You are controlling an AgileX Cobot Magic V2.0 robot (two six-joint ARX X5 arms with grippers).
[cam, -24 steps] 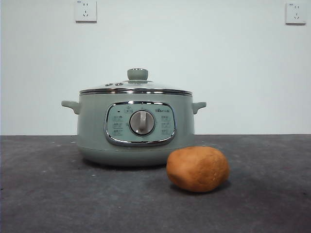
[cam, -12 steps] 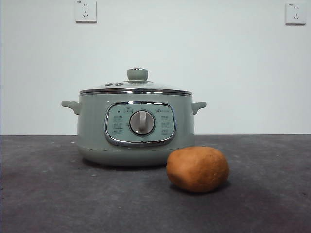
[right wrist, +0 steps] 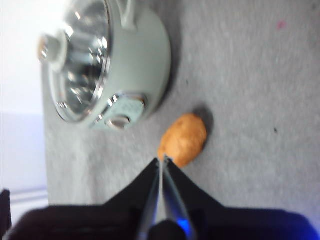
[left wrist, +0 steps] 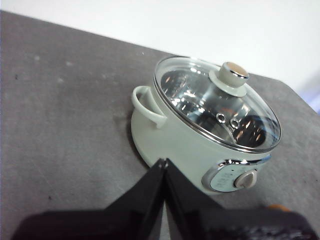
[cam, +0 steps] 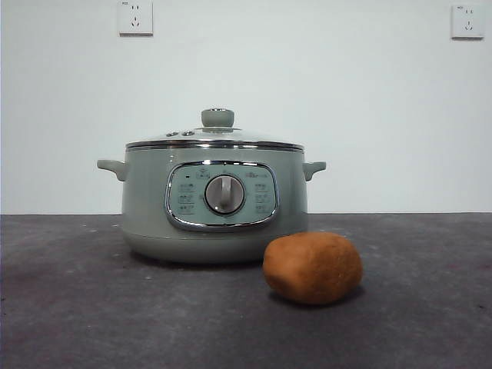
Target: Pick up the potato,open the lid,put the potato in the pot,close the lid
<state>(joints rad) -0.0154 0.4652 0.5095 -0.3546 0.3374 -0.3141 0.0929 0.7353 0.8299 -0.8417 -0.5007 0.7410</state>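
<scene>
Nothing picked up yet: I judge the first step, grasping the potato, is in hand.

The orange-brown oval potato (cam: pixel 312 267) lies on the dark grey table (cam: pixel 69 307) just before the sage-green round pot (cam: pixel 154 207), whose domed glass lid (left wrist: pixel 200 102) is on. My right gripper (right wrist: pixel 161 161) hangs above the potato, jaws pressed together; it must spread them and descend. My left gripper (left wrist: pixel 162 162), also pressed together, waits near the pot.

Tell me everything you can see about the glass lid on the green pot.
The shallow domed glass lid has a shiny chrome rim, a pale sage-green round knob with a metallic cap, and two small vents. It sits closed and level on the round sage-green cooker pot. Nothing else touches it.
</scene>
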